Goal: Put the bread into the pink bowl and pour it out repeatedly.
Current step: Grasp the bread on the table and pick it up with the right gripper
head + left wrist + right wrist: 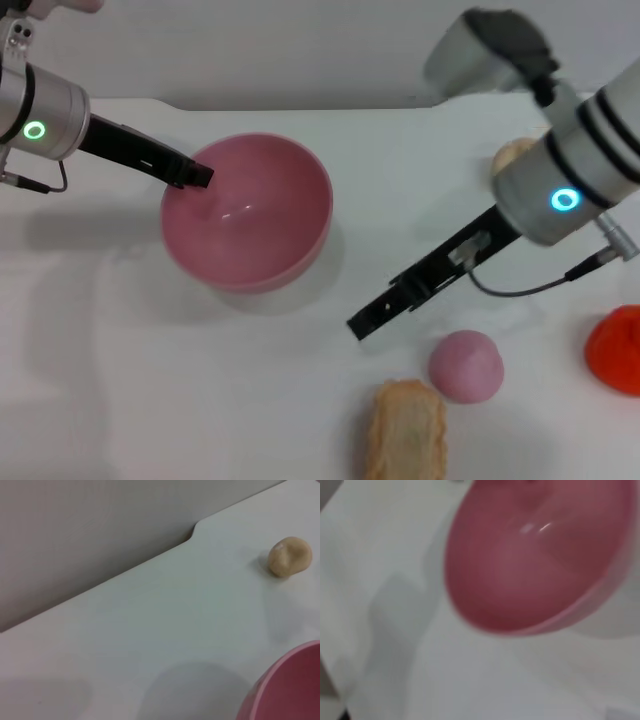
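Observation:
The pink bowl (250, 215) stands left of centre on the white table, empty, with its opening facing up. My left gripper (197, 175) reaches in from the left and is shut on the bowl's left rim. The bowl's rim (287, 687) fills a corner of the left wrist view, and its glossy inside (535, 555) fills the right wrist view. The bread (405, 432) lies on the table at the front edge, tan side up. My right gripper (362, 322) hangs above the table between the bowl and the bread, holding nothing.
A small pink dome (466, 365) sits just right of the bread. A red object (615, 347) lies at the right edge. A beige knotted lump (514, 152) (290, 555) rests at the back right, partly behind my right arm. The table's back edge runs behind the bowl.

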You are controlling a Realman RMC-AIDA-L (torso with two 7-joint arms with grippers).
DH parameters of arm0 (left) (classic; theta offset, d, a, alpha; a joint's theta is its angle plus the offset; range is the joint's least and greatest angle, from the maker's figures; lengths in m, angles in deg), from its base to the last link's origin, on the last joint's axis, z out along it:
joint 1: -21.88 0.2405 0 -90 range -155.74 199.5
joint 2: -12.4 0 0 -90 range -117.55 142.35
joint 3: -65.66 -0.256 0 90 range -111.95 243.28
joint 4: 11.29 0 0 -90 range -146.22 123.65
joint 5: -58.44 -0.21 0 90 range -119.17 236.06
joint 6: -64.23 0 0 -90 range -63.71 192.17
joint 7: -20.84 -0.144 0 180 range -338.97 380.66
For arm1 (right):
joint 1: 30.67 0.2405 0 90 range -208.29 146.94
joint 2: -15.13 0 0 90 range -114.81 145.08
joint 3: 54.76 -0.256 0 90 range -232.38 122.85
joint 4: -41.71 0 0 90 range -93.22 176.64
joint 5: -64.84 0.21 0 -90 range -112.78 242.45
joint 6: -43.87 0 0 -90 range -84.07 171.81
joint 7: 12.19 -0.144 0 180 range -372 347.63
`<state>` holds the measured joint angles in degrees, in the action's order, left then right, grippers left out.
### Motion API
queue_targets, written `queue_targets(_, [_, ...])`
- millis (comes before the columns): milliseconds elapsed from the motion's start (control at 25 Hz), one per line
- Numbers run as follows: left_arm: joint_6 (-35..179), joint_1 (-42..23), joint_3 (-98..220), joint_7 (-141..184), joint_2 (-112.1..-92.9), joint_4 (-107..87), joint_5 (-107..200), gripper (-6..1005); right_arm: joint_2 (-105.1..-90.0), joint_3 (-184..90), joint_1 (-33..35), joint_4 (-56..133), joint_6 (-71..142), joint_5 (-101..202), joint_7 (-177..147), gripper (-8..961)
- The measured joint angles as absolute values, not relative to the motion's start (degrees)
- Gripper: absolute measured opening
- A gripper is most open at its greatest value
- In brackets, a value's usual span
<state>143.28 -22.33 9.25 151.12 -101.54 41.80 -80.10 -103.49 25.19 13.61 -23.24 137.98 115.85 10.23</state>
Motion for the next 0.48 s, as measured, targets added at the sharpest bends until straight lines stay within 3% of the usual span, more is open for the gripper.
queue_targets(480, [143.09,-22.39,9.13,150.93,-101.14,41.80,-80.17,43,-103.50,25.86,11.87,-20.69,141.19,116.22,10.31,704])
